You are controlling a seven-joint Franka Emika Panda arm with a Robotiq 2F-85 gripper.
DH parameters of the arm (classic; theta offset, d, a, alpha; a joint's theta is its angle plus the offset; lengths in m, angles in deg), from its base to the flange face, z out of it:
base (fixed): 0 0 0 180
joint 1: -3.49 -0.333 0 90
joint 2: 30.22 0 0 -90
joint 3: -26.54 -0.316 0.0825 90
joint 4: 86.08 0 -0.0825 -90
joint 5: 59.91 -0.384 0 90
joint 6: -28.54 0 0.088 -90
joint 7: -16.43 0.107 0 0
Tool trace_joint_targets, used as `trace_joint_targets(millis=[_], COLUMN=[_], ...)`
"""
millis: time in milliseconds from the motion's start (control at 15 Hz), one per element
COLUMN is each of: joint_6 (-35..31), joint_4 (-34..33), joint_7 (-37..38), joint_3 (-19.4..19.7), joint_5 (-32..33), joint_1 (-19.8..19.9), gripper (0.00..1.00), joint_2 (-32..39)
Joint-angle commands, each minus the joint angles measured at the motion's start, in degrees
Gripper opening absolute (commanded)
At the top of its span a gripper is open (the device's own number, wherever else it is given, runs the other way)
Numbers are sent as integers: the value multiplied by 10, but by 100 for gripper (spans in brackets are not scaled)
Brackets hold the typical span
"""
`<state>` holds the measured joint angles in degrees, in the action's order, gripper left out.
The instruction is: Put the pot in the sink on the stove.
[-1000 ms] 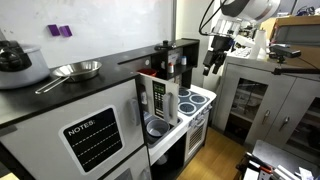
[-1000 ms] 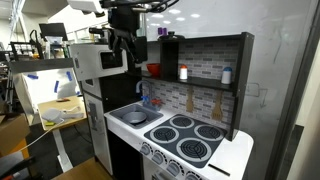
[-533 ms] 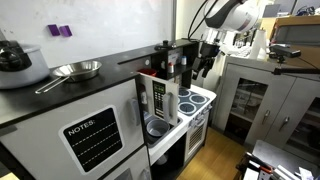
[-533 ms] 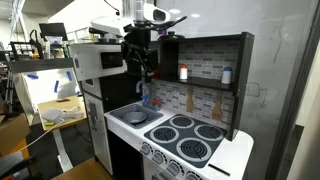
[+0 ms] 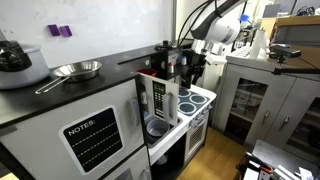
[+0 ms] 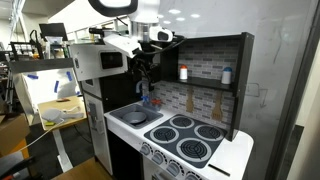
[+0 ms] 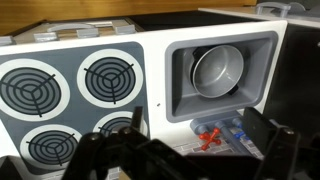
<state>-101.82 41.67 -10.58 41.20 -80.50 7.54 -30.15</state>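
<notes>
1. The gripper [image 7: 190, 160] has swung in from the side over the last second and now hangs over the toy kitchen. Its fingers are spread wide, with nothing between them.
2. Below it, the pot [image 7: 218, 68] sits in the grey sink [image 7: 180, 92]. It is round, shiny metal, mouth up and empty.
3. Beside the sink, the stove [image 7: 80, 85] shows four bare coil burners.
4. The wrist view looks down into the pot. In an exterior view the gripper [image 6: 146, 70] is well above the counter.
</notes>
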Motion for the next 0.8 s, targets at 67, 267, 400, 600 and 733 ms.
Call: trace_joint_targets(millis=[67, 267, 400, 600, 733], joint_6=[-18, -29, -37, -44, -49], joint_4=[-10, -3, 2, 9, 15], joint_7=[-16, -16, -18, -20, -20], joint_3=[-33, -46, -53, -65, -74], joint_5=[-42, -57, -68, -80, -83], joint_1=[19, 21, 23, 26, 27], gripper=[100, 100, 100, 100, 100], joint_2=[33, 47, 56, 69, 76])
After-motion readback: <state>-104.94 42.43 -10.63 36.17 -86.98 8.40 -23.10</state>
